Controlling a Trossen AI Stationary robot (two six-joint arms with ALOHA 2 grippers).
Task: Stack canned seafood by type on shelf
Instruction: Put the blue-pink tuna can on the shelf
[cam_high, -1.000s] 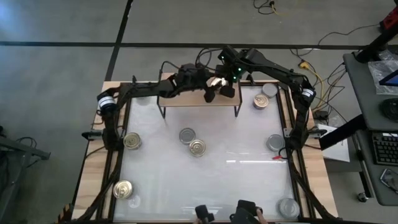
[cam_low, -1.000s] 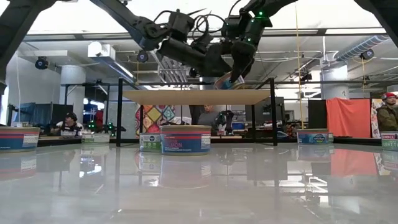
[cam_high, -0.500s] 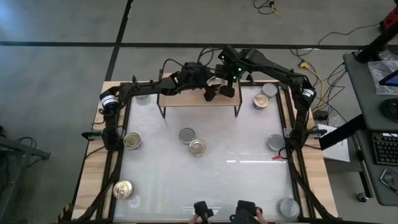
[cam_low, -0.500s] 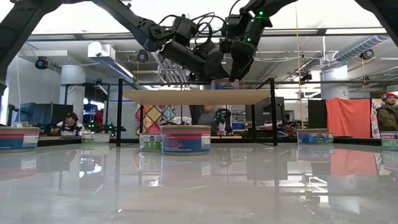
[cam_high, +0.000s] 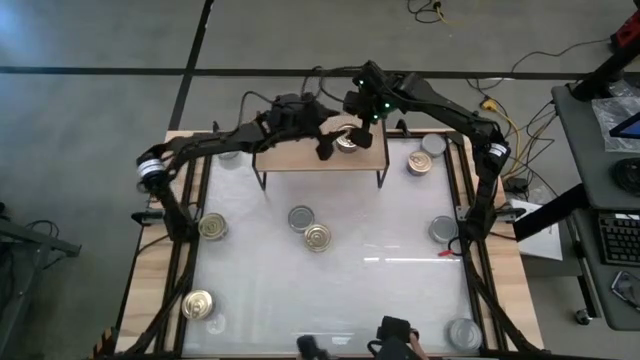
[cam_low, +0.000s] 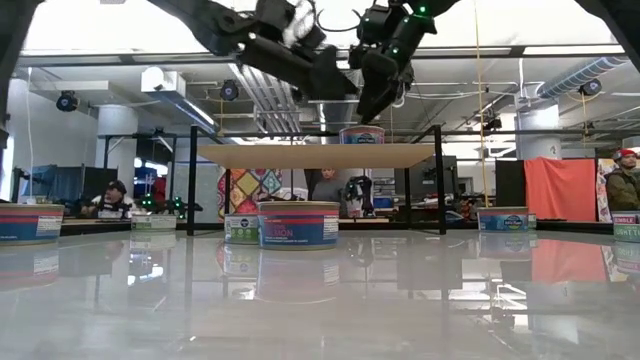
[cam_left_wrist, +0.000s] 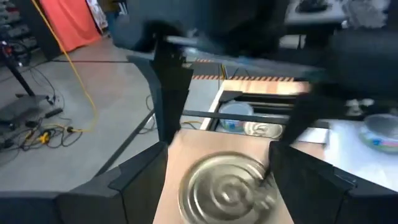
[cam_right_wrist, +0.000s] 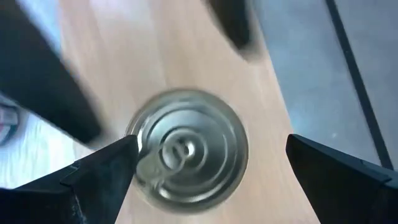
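Room people low and left wrist views, can (cam_low: 361, 135) on shelf (cam_low: 320, 155)

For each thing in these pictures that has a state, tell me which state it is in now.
can on the shelf: upright, released, silver lid up
shelf: standing, holds one can
left gripper: open, above the shelf, beside the can
right gripper: open, raised above the can
loose cans: upright on the tabletop, not stacked

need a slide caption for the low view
One can stands on the shelf; left gripper and right gripper hang open above it.
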